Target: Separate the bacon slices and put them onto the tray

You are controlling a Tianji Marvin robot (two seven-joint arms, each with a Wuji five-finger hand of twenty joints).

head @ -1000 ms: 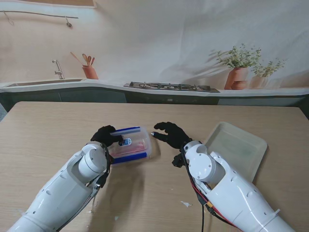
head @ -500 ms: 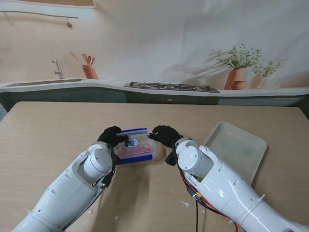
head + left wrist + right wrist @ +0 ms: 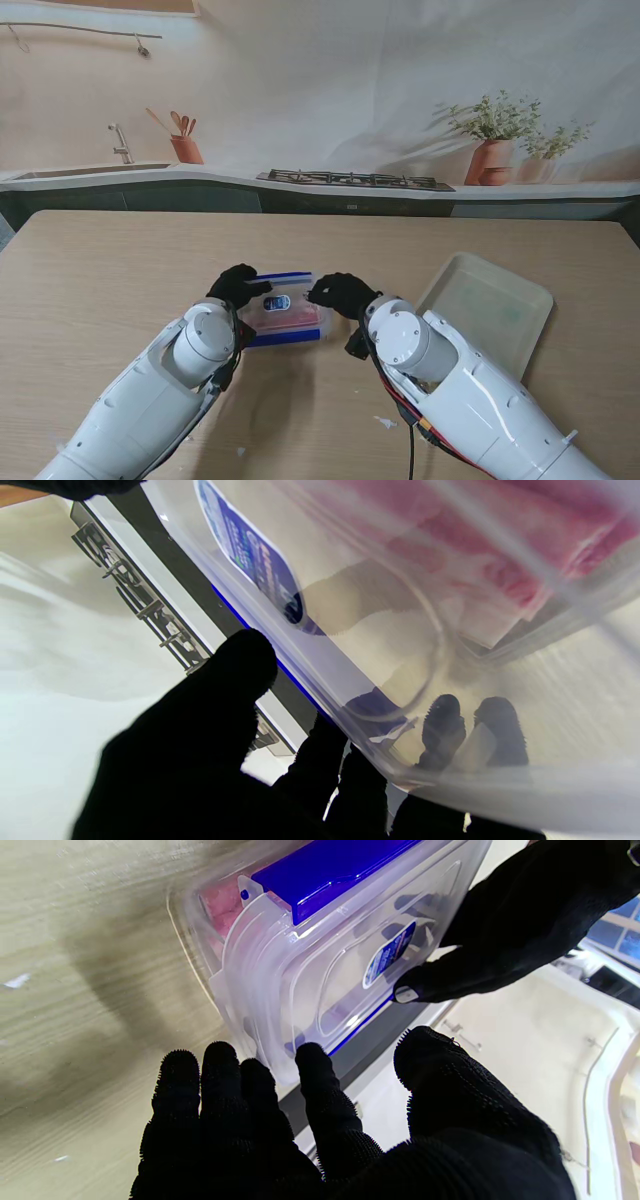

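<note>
left robot hand point(image 3: 237, 285) grips one container point(image 3: 287, 309); right robot hand point(image 3: 340, 293) open, touching; one tray point(image 3: 487, 310).

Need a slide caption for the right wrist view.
Right hand fingers at the edge of the blue-clipped bacon container while left hand grips its far side.

- Wooden table point(image 3: 100, 260) in front.
- Printed kitchen backdrop behind: sink tap point(image 3: 120, 143), utensil pot point(image 3: 186, 148), stove grate point(image 3: 350, 179), potted plants point(image 3: 497, 133).
</note>
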